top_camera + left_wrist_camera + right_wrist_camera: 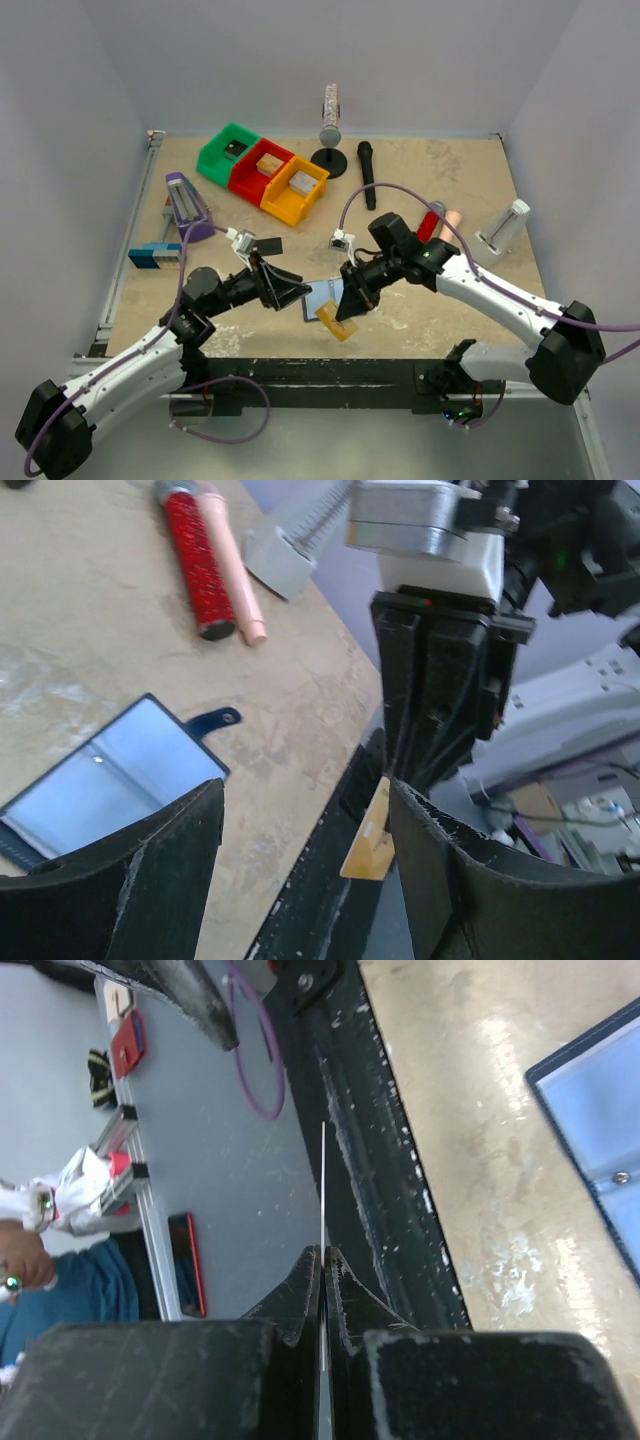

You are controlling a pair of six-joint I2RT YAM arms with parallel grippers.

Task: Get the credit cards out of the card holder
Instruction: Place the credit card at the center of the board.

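bins: green bin (222,158), red bin (252,175) and yellow bin (292,197) in a row at the table's (450,170) far left, small blocks (268,163) inside, one in each
card holder (320,293) (110,775) (600,1110): open and flat on the table between the arms, pale blue pockets up, snap tab (215,720) sticking out sideways
tan-gold card (338,325) (370,845) (323,1190): out of the card holder, just beside it, near the table's front edge
right pincer (345,305) (395,775) (323,1255): clamped tight on one edge of the tan-gold card
left pincer (300,293) (305,800): spread wide, gripping nothing, beside the card holder
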